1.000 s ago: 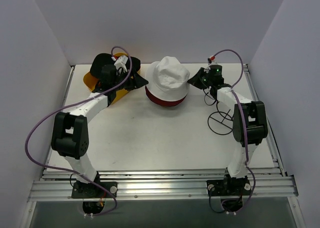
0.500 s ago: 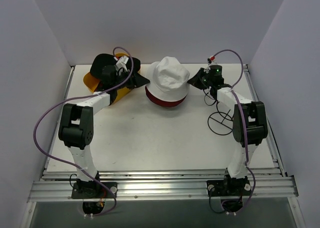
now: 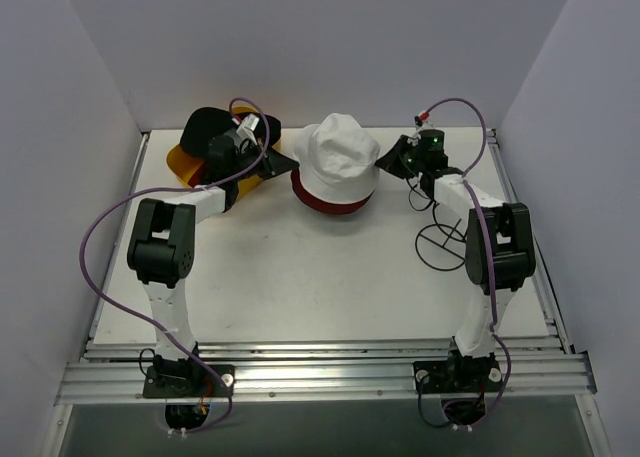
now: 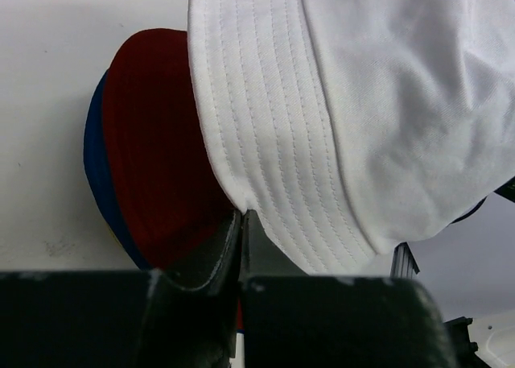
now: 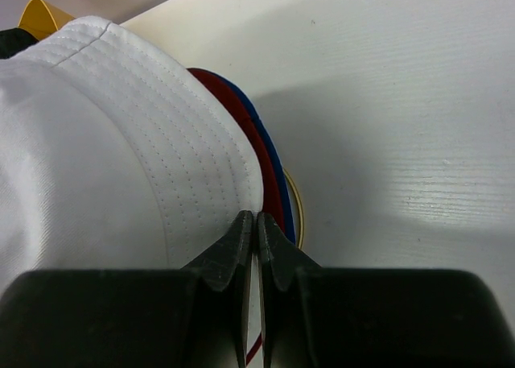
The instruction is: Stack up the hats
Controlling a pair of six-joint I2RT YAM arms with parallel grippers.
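Observation:
A white bucket hat (image 3: 335, 155) tops a stack in the middle back of the table. Under it lie a maroon hat (image 3: 325, 201) and a blue hat (image 4: 95, 167). My left gripper (image 3: 287, 165) is at the stack's left side, jaws shut, its tips (image 4: 241, 217) right at the edge of the white hat's brim. On the right side my right gripper (image 3: 384, 158) is shut on the same brim (image 5: 201, 167), beside the maroon (image 5: 256, 146) and blue (image 5: 279, 183) edges. A black cap (image 3: 204, 127) sits in the yellow basket (image 3: 178, 163).
A thin black wire frame (image 3: 445, 239) lies on the table beside the right forearm. A thin yellowish ring (image 5: 299, 207) shows under the stack's right edge. The basket stands at the back left, close to the left wall.
The left gripper stayed at the white hat's left brim as its forearm shifted a little right, and its jaws closed there. The right arm and the stack stayed put.

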